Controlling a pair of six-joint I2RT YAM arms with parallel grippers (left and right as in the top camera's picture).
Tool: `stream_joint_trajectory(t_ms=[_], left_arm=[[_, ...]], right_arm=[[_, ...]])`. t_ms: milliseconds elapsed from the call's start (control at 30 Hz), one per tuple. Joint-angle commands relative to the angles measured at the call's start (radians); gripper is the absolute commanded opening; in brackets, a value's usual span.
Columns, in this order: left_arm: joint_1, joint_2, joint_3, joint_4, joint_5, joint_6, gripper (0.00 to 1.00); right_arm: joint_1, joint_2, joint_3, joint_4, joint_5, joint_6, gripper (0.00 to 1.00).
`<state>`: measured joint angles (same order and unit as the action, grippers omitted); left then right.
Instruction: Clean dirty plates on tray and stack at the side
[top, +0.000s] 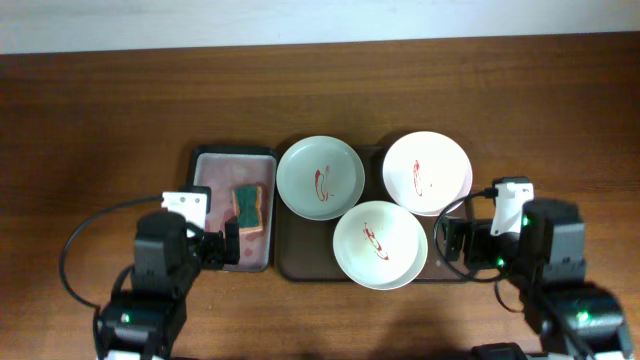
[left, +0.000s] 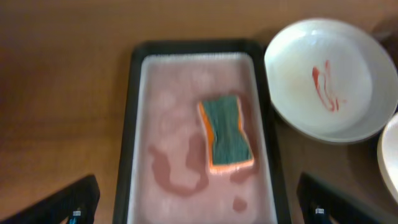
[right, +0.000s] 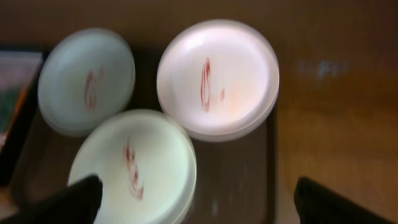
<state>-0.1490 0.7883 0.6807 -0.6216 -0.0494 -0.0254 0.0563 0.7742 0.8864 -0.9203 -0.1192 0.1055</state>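
Three plates, each streaked with red sauce, sit on the dark brown tray (top: 298, 255): a mint plate (top: 320, 177) at back left, a pinkish plate (top: 426, 173) at back right, and a pale plate (top: 380, 244) in front. My left gripper (top: 231, 243) is open and empty above the near end of the small sponge tray. My right gripper (top: 447, 243) is open and empty at the brown tray's right front corner, beside the pale plate. The right wrist view shows the mint plate (right: 87, 78), pinkish plate (right: 217, 78), pale plate (right: 134, 168) and brown tray (right: 242, 180) between the open fingers (right: 199, 205).
A small pinkish-grey tray (top: 233, 160) left of the brown tray holds a green and orange sponge (top: 248, 208) in wet patches. In the left wrist view the sponge (left: 227, 132) lies mid-tray (left: 143, 124), ahead of my open fingers (left: 199, 208); the mint plate (left: 323, 78) is to the right.
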Motion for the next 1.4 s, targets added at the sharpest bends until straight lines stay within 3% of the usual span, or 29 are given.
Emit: stream_joint_trajectory(t_ms=[0, 133, 300, 400, 600, 700, 867, 967, 1367], left_arm=[[0.006, 0.091, 0.109, -0.076, 0.008, 0.011, 0.99], [0.006, 0.122, 0.111, -0.074, 0.122, 0.011, 0.99], [0.006, 0.145, 0.111, 0.057, 0.111, 0.011, 1.00], [0.006, 0.277, 0.111, 0.166, 0.079, 0.011, 0.95], [0.006, 0.640, 0.111, 0.274, 0.080, -0.087, 0.80], [0.006, 0.777, 0.111, 0.322, 0.185, -0.094, 0.69], [0.005, 0.843, 0.111, 0.314, 0.185, -0.118, 0.45], [0.005, 0.843, 0.111, 0.314, 0.183, -0.120, 0.39], [-0.073, 0.829, 0.166, 0.243, 0.031, -0.142, 0.43]], right_arm=[[0.009, 0.109, 0.148, -0.081, -0.010, 0.007, 0.99], [0.009, 0.249, 0.149, -0.099, -0.083, 0.007, 0.99], [0.009, 0.346, 0.149, -0.108, -0.117, 0.008, 0.99], [0.009, 0.348, 0.149, -0.103, -0.117, 0.008, 0.99], [0.009, 0.348, 0.149, -0.105, -0.116, 0.008, 0.99], [0.009, 0.348, 0.149, -0.105, -0.116, 0.008, 0.99], [0.009, 0.348, 0.149, -0.105, -0.113, 0.008, 0.99], [0.009, 0.348, 0.149, -0.105, -0.113, 0.008, 0.99], [0.009, 0.348, 0.149, -0.108, -0.113, 0.007, 0.99]])
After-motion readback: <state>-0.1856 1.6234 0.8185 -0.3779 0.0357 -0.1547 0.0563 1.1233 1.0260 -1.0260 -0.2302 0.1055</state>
